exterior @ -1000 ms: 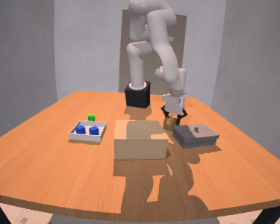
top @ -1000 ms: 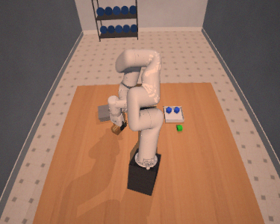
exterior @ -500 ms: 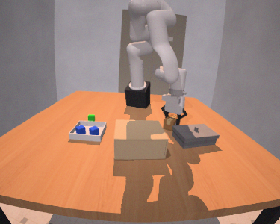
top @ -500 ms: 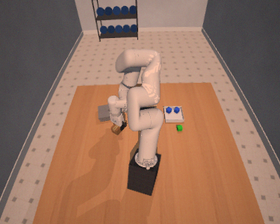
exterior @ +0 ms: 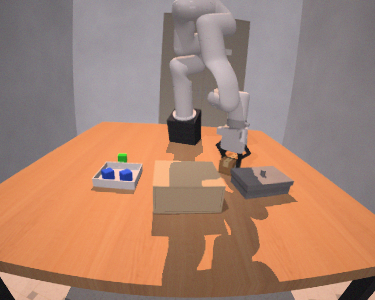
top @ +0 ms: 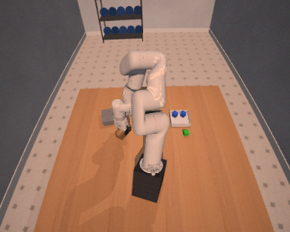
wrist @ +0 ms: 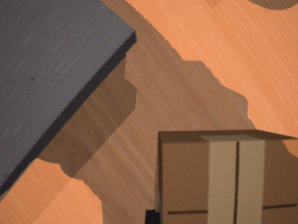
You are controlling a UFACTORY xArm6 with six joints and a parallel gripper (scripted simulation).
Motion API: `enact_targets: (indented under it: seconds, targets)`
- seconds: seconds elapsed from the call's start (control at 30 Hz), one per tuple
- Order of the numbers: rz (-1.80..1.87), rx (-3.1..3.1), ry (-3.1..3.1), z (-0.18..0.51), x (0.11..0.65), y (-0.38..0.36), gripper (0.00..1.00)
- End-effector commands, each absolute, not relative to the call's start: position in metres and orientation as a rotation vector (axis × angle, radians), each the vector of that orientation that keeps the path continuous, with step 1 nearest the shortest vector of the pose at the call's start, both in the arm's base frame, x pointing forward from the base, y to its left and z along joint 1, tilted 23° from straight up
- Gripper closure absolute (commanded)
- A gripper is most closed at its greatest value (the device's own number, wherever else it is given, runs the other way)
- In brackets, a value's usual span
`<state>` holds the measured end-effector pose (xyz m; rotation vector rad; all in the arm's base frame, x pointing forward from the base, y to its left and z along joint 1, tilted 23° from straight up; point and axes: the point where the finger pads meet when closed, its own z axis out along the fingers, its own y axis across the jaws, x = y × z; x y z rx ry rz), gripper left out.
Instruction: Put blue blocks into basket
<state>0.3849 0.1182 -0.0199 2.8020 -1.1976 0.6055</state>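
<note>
Two blue blocks (top: pixel 175 114) (exterior: pixel 126 175) lie inside the white basket (top: pixel 180 126) (exterior: pixel 113 185). My gripper (top: pixel 125 131) (exterior: pixel 230 161) points down over a small brown cardboard box (top: pixel 121 134) (exterior: pixel 226 166) (wrist: pixel 185 175) and is shut on it. One black finger shows against the box's left side in the wrist view. The box appears to stand on the table. The grey metal box (exterior: pixel 268 190) has its lid (exterior: pixel 249 175) (wrist: pixel 55 60) on top. The light wooden cabinet (exterior: pixel 188 199) shows a plain side; its drawer is not visible.
A green block (top: pixel 185 132) (exterior: pixel 122 157) lies on the table (top: pixel 206 174) (exterior: pixel 77 225) beside the basket, on the robot-base side. The metal box is close to the cardboard box. The cabinet stands between the basket and the metal box. My arm hides much of the cabinet in the top view.
</note>
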Motion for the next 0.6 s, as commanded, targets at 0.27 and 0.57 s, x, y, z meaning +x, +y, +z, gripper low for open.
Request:
enact_targets:
  seconds: [0.27, 0.57]
  targets:
    - [0.608, 2.803, -1.198, -0.015, 0.384, 0.120, 0.38]
    - [0.608, 2.803, -1.198, -0.001, 0.379, 0.122, 0.38]
